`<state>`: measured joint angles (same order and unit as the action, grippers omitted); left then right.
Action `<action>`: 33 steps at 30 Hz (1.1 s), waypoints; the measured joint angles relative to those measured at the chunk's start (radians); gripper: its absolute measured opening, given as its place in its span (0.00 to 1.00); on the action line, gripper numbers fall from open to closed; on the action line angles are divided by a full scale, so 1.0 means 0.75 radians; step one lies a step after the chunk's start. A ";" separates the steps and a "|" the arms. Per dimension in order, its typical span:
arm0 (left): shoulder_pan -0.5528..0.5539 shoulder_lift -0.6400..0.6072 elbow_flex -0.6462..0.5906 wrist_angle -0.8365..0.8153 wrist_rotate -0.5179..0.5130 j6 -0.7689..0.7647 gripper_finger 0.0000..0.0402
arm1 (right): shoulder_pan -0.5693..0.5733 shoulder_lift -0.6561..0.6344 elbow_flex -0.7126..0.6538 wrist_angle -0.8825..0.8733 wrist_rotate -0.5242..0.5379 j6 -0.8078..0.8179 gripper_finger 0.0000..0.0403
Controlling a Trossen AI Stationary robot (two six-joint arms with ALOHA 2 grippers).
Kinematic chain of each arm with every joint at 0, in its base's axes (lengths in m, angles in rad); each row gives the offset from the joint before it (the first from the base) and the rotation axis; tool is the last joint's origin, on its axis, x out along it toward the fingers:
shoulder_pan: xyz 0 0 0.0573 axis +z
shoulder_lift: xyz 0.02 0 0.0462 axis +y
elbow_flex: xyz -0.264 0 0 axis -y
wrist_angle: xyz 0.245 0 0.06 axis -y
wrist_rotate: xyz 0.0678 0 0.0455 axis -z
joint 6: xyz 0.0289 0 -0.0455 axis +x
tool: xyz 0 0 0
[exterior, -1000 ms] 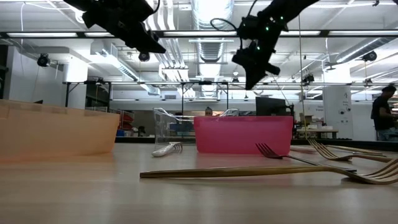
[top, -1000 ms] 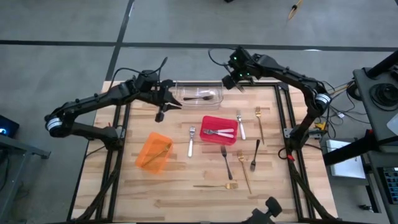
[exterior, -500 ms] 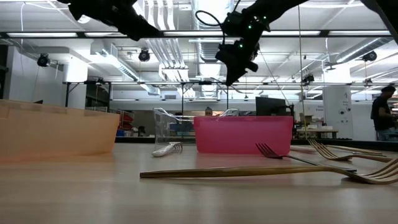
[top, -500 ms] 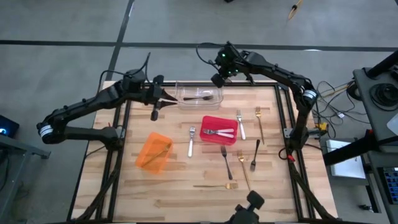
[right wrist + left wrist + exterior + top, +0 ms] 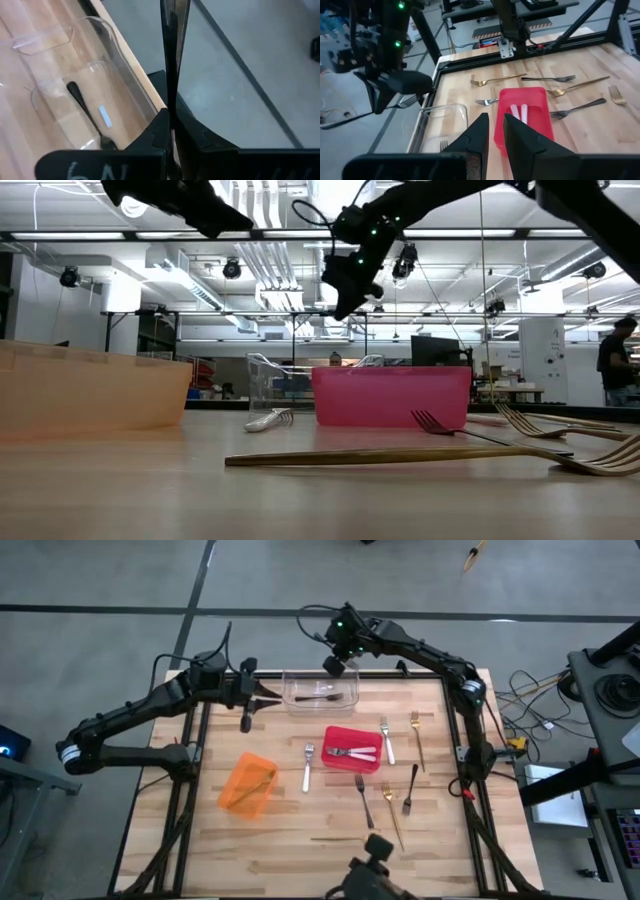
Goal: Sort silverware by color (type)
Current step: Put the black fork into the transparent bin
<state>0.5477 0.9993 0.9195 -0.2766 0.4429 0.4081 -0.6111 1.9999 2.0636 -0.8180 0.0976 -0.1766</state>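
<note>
My right gripper hangs high over the table's far edge, just beyond the clear bin, shut on a black fork. Another black fork lies in that bin. My left gripper is raised off the bin's left end, its fingers shut but for a slit, with nothing between them. The red bin holds silver pieces. The orange bin holds a gold piece. Silver, gold and black forks lie loose on the wood. My right gripper pinches the black fork's handle between its two fingers, which slant down from the far side. The fork lies across them, lifted clear and about level. Its tines point toward the clear bin and its handle end reaches out past the table's far edge.
More loose forks lie right of and in front of the red bin: silver, black, gold. Black frame rails run down both table sides. A dark object pokes in at the near edge.
My right gripper has carried the black fork along the far edge toward the table's left, rolling as it went, and now hangs behind the clear bin. My left gripper has drawn back toward the left edge and risen a little.
</note>
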 joint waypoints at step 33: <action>-0.001 -0.001 0.000 -0.003 -0.024 0.001 0.10 | 0.106 0.333 0.152 -0.110 -0.246 -0.692 0.02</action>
<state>0.5468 0.9989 0.9195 -0.2790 0.4252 0.4088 -0.5320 2.2498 2.1773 -0.9008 -0.0872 -0.6953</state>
